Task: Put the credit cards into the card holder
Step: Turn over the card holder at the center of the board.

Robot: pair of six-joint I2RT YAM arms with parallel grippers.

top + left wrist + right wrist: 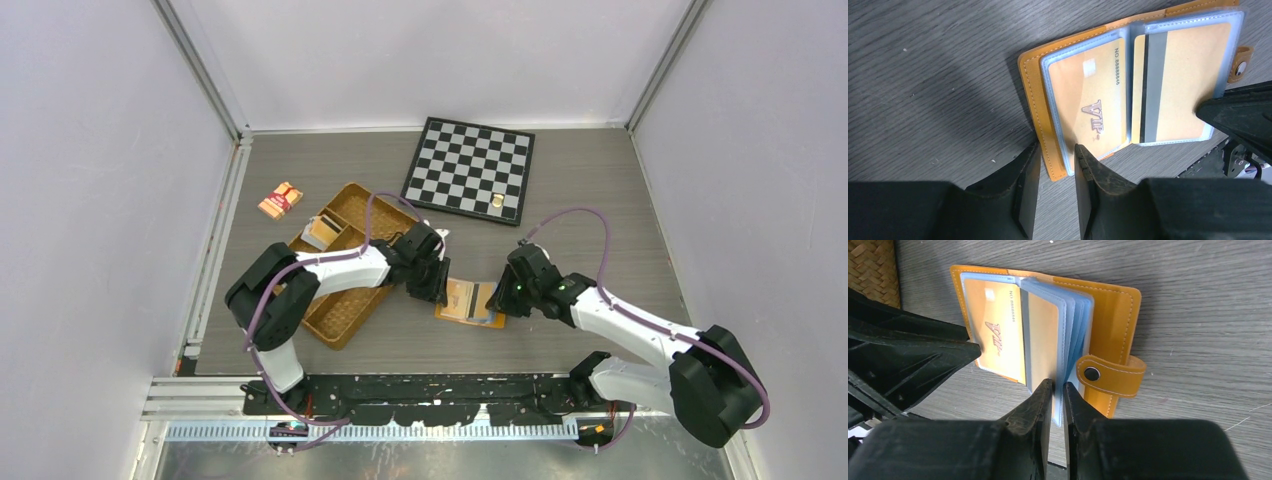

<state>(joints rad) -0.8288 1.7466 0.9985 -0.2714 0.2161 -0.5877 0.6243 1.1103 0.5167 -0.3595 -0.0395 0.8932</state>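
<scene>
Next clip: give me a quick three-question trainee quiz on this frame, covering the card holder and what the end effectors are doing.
1. True or false: the card holder lies closed on the table.
2. What does the right end effector pinch? A: clear sleeves. B: a loose card. C: nothing.
3. Which word is printed on the gold card?
Key: 1 false; 2 A; 3 VIP.

From above and behind the arms point(330, 270), looks steeply down on the whole table point(620, 200). From each wrist, looks down at close range past its own claw, facing the other: left claw point(1056, 150), right claw point(1057, 385). Shared by all three: the open card holder point(468, 302).
</scene>
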